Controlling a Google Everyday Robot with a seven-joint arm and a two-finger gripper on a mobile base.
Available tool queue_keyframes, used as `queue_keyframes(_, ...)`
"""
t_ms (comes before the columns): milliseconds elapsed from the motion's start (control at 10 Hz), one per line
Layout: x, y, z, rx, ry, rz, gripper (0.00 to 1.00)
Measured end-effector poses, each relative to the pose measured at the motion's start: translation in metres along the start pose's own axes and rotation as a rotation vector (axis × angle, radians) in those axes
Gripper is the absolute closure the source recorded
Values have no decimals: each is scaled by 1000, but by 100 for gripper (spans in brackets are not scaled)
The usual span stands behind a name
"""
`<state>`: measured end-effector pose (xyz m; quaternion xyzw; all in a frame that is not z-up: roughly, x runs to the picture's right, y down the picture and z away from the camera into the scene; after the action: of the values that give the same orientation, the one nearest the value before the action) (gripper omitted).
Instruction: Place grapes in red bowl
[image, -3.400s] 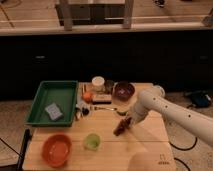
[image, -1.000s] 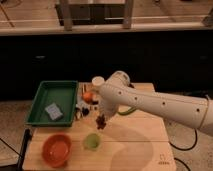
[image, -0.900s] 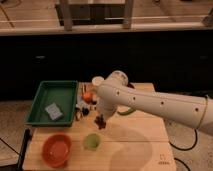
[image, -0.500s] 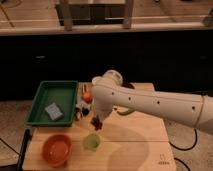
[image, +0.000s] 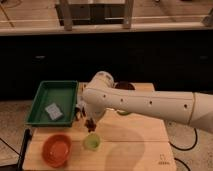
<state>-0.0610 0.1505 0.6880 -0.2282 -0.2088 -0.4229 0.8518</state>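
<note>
1. Camera view: the white arm (image: 145, 104) reaches in from the right across the wooden worktop (image: 135, 150). Its hand (image: 90, 121) points down beside the green tray (image: 60, 97).
2. The hand is pinched on the grapes (image: 91, 126), a small dark reddish bunch hanging at its tip. The fingers themselves are largely hidden by the arm.
3. The grapes hang just above the green cup (image: 91, 143), clear of the worktop.
4. The red bowl (image: 56, 150) stands on the front left corner, near the cup, with nothing in it.
5. A dark maroon bowl (image: 125, 85) shows behind the arm.
</note>
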Motion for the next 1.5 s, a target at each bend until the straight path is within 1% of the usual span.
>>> queue_keyframes(300,-16,-7,0,-2,-3,-47,100)
queue_keyframes(500,-28,-17,2,-3,-2,-87,100)
queue_keyframes(600,-29,-19,4,-4,2,-97,100)
queue_keyframes(900,-43,-25,5,-6,-4,-144,100)
queue_keyframes(1100,-59,-37,5,-4,-12,-184,100)
queue_keyframes(1300,-64,-39,5,-10,-11,-217,100)
queue_keyframes(1500,-75,-46,4,-13,-20,-257,100)
